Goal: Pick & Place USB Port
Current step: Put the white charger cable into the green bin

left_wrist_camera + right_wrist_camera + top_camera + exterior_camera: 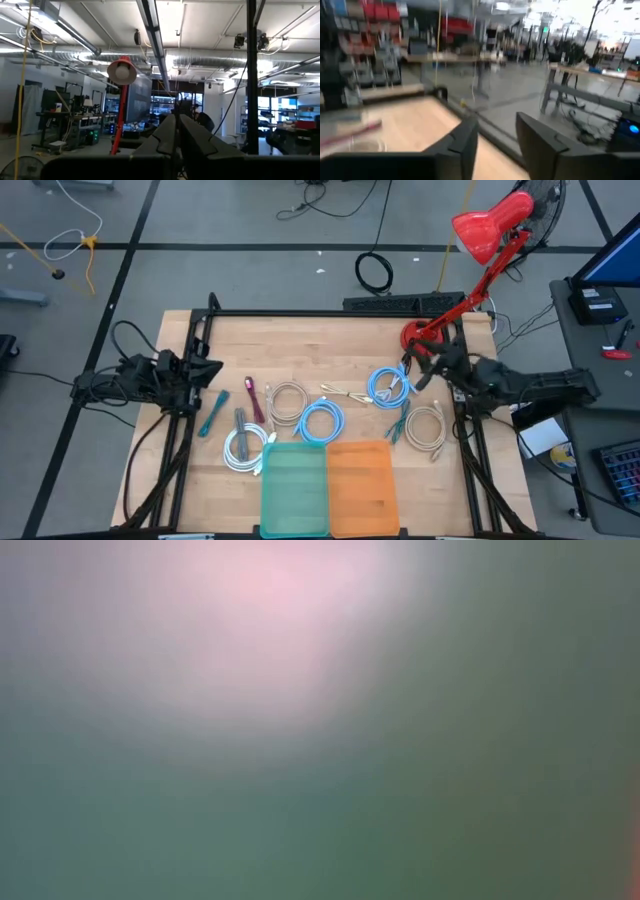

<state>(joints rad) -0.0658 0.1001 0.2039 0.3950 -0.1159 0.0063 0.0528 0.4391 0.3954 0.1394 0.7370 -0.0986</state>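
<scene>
Cables spread over the table, both grippers empty.

The coiled blue cable lay at about 2 o'clock from the table centre, and which cable had the USB end could not be told. The right gripper hovered just beside it at its 1 o'clock, fingers spread apart, holding nothing. A second blue coil lay near the centre, with the green tray and orange tray at 6 o'clock. The left gripper waited at 9 o'clock, fingers pressed together on nothing. The low view was fully blurred.
</scene>
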